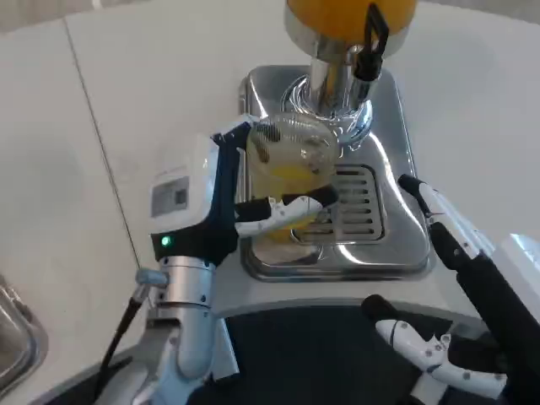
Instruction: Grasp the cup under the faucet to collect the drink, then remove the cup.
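The left hand (pixel 253 202) wraps the clear cup (pixel 291 164), moving it away from the faucet (pixel 333 80) with yellow drink inside; the right hand (pixel 447 278) waits nearer right, fingers spread, empty.

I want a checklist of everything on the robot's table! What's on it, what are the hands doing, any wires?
Surface: white table, a seam line running across it.
Job's things: clear cup with yellow drink, held above the steel drip tray left of the faucet of the orange drink dispenser.
Clutter: nothing seen.
Hands: left hand holds the cup, fingers wrapped around its front; right hand holds nothing, fingers apart, beside the tray.
Cables: black cable at the left forearm.
Surroundings: metal object at the left edge, cannot tell what.
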Tool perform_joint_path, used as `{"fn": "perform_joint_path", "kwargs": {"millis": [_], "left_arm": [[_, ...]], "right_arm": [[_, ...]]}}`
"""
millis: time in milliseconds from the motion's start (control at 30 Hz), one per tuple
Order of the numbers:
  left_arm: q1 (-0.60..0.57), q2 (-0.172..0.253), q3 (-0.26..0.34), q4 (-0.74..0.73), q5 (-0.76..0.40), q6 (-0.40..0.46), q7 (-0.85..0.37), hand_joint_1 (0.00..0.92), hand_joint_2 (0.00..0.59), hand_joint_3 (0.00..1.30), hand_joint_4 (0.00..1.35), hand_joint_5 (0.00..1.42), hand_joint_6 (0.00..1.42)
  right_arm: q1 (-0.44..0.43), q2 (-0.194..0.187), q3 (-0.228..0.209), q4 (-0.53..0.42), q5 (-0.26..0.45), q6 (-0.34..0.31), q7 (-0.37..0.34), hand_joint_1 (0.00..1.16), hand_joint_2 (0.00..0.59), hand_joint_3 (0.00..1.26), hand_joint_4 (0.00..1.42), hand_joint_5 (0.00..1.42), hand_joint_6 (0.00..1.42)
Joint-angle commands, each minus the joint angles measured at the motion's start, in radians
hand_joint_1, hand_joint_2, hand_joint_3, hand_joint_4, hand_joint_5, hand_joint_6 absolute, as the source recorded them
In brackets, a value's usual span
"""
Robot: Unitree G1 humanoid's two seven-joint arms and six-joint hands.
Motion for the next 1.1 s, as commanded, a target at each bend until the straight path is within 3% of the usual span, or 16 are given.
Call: {"fn": "perform_joint_path", "kwargs": {"millis": [33, 267, 533, 900, 1100], "left_arm": [[0.011, 0.036, 0.037, -0.048, 0.006, -0.037, 0.03, 0.761, 0.0, 1.13, 1.24, 1.42, 1.42], [0.053, 0.101, 0.081, -0.068, -0.002, -0.051, 0.011, 0.762, 0.0, 1.13, 1.25, 1.42, 1.42], [0.094, 0.151, 0.105, -0.109, -0.01, -0.068, -0.003, 0.763, 0.0, 1.14, 1.25, 1.42, 1.42], [0.284, 0.221, 0.205, -0.342, -0.039, -0.108, -0.091, 0.763, 0.0, 1.14, 1.25, 1.42, 1.42], [0.397, 0.226, 0.255, -0.473, -0.053, -0.12, -0.146, 0.763, 0.0, 1.14, 1.25, 1.42, 1.42]], "right_arm": [[-0.004, 0.003, 0.005, 0.006, -0.008, -0.002, -0.008, 0.48, 0.374, 0.0, 0.0, 0.04, 0.13], [-0.03, -0.036, -0.006, 0.01, -0.033, -0.024, 0.005, 0.47, 0.376, 0.0, 0.0, 0.04, 0.13], [-0.025, -0.038, -0.001, 0.018, -0.051, -0.038, -0.01, 0.46, 0.373, 0.0, 0.0, 0.04, 0.12], [-0.029, -0.072, -0.018, 0.014, -0.096, -0.049, 0.015, 0.43, 0.384, 0.0, 0.0, 0.0, 0.01], [-0.024, -0.114, -0.03, 0.006, -0.143, -0.086, 0.015, 0.34, 0.437, 0.0, 0.0, 0.0, 0.0]]}}
